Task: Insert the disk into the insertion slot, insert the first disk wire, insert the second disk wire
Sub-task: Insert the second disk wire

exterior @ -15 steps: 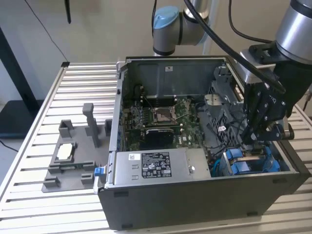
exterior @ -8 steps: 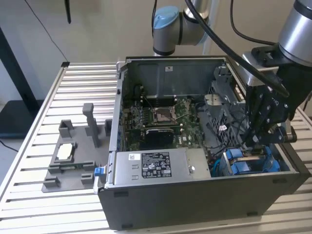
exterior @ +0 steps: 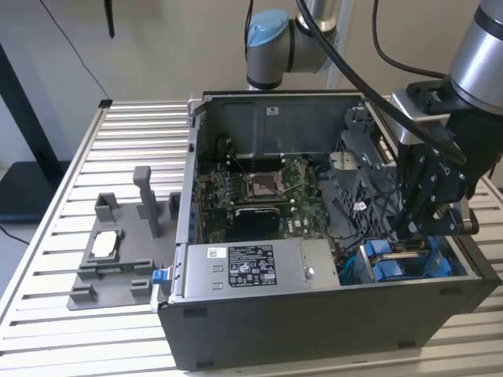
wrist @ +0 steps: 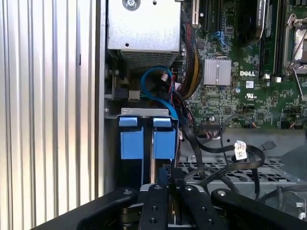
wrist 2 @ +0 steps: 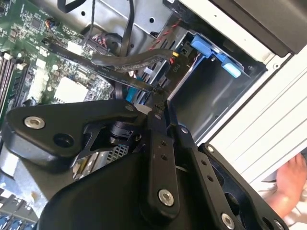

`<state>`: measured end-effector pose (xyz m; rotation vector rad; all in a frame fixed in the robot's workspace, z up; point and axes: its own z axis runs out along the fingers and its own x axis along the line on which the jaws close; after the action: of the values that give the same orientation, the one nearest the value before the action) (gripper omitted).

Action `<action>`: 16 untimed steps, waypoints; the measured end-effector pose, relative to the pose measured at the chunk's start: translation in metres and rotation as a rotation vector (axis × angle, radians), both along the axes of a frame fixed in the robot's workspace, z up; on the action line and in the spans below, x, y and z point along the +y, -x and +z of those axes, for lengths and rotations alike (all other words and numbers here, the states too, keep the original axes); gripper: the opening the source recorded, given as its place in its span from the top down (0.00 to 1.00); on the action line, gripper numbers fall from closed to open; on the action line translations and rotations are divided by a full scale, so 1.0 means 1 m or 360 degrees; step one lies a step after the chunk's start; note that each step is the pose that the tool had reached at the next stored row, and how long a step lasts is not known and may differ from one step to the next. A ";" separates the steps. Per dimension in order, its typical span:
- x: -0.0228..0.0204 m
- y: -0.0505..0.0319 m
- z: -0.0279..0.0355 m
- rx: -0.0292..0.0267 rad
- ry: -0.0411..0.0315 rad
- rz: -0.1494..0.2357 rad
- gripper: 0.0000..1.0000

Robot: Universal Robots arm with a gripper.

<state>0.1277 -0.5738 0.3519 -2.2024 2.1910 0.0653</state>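
A: Where does the disk (exterior: pixel 393 261) sit as you see it?

B: It looks seated in the insertion slot (exterior: pixel 409 271), at the corner of the black PC case (exterior: pixel 314 314) on the exterior view's right. In the first wrist view you see its blue end tabs (wrist: pixel 146 139) standing side by side at the mouth of the cage, which I judge means the drive is already home.

A: And your pincer (wrist 2: pixel 160 103)?

B: It is drawn narrow, fingers (wrist 2: pixel 158 143) nearly together. A dark flat wire (wrist 2: pixel 120 76) ends right at the tips in the second wrist view, so I judge you are pinching that wire, held low over the drive's end.

A: How much room have you got?

B: Little. The case wall is just beside the cage on one side, a bundle of black cables (wrist: pixel 225 163) lies on the other, and the grey power-supply box (exterior: pixel 251 267) is near. The counter (exterior: pixel 134 133) slats outside are open. A person's hand (wrist 2: pixel 292 184) rests near the case edge.
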 end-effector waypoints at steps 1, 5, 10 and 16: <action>0.0000 -0.0002 -0.0008 0.00000 0.0000 -0.0010 0.84; 0.0000 -0.0013 -0.0025 0.00000 0.0001 -0.0040 0.84; 0.0000 -0.0018 -0.0043 0.00000 0.0000 -0.0041 0.84; 0.0007 -0.0025 -0.0066 0.00000 0.0000 -0.0041 0.84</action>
<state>0.1302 -0.5731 0.3454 -2.1733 2.2188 0.0648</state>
